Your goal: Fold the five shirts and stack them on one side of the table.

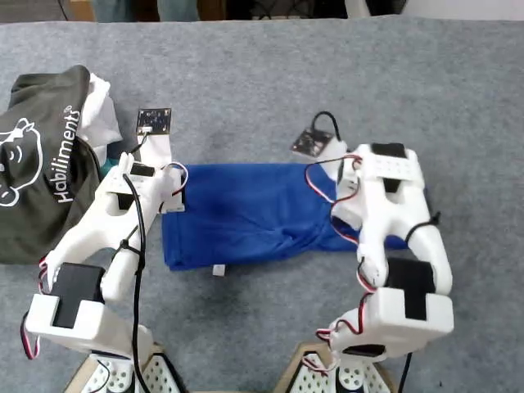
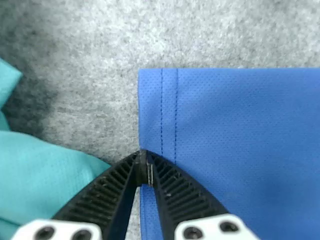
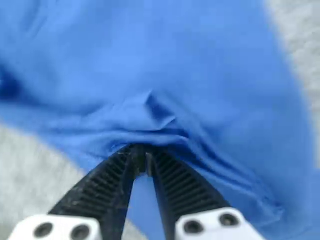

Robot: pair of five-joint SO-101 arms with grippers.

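Blue shirt (image 1: 246,214) lies mid-table, half folded; left gripper (image 2: 145,167) pinches its hem edge, right gripper (image 3: 145,161) a bunched fold — either thin grip could slip, leaving the fold skewed.

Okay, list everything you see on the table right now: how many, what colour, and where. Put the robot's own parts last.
blue mesh-fabric shirt: one, blue, partly folded at the table's middle, between the arms
dark olive cotton shirt with white print: one, dark olive, crumpled in a pile on the left arm's side
white cloth garment: one, white, in the same pile, at the olive shirt's edge
teal fabric garment: one, teal, beside the blue shirt's hemmed edge
grey felt table cover: one, grey, under everything
white plastic left arm: one, white, by the pile
white plastic right arm: one, white, over the blue shirt's other end
left end effector: one, black, shut on the blue shirt's hem
right end effector: one, black, shut on bunched blue fabric
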